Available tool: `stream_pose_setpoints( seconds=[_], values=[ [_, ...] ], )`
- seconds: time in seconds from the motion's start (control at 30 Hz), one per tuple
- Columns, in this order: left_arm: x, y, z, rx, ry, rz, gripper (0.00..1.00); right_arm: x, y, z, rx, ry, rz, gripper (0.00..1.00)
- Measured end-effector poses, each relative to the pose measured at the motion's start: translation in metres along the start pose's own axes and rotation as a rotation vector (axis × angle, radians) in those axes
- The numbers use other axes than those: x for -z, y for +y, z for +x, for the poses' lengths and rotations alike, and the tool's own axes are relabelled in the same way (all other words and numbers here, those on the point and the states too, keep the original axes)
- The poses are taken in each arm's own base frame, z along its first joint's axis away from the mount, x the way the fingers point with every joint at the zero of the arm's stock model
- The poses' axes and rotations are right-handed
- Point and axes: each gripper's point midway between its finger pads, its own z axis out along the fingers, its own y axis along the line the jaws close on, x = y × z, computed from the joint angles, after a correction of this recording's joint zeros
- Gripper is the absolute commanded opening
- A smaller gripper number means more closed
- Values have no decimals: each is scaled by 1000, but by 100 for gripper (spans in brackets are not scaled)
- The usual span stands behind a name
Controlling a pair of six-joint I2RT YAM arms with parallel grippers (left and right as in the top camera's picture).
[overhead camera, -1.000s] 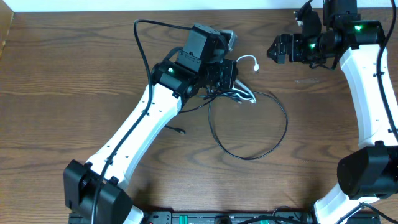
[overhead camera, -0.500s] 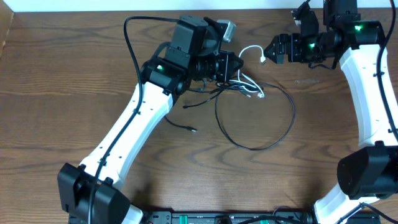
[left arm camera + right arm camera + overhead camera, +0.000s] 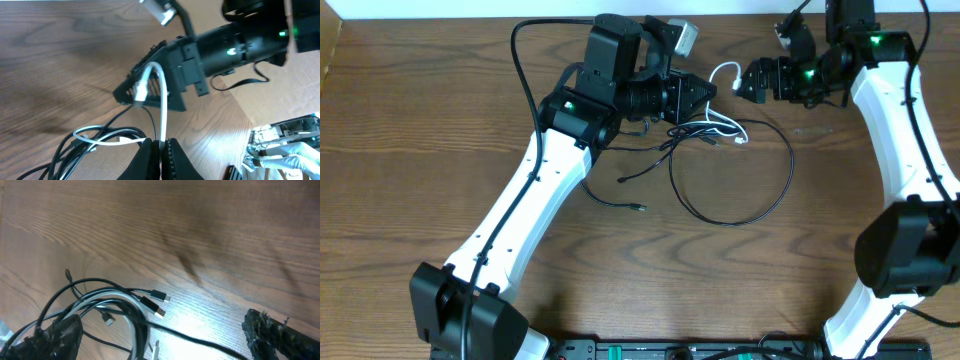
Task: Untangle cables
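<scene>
Your left gripper (image 3: 160,146) is pinched tight on the white cable (image 3: 162,105), which rises from between its fingers, arches over and ends in a small plug (image 3: 140,90) hanging free just ahead of the fingertips. Your right gripper (image 3: 743,82) faces the left gripper from just beyond that plug, jaws spread wide and holding nothing. To do this well, I'd keep the left gripper's clamp firm and steady, and bring the right gripper squarely onto the stretch behind the plug, not the plug tip. Close fully before either arm pulls. Beneath and beside the left gripper, the rest of the white cable lies crossed with strands of the black cable (image 3: 790,170), whose big loop spreads over the table (image 3: 420,150) further out. Draw away from that crossing slowly, or the loop will likely drag along.
</scene>
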Motion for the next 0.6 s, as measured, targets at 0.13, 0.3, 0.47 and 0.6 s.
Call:
stream_pose_setpoints(
  seconds=[0.13, 0.3, 0.47, 0.6],
  values=[
    [0, 0, 0, 1, 0, 0, 7, -5, -2, 0, -4, 6, -6, 99],
    [0, 0, 0, 1, 0, 0, 7, -10, -5, 1, -9, 15, -10, 99],
    [0, 0, 0, 1, 0, 0, 8, -17, -9, 3, -20, 32, -12, 99],
    [0, 1, 0, 12, -2, -6, 7, -21, -11, 4, -25, 40, -12, 99]
  ],
)
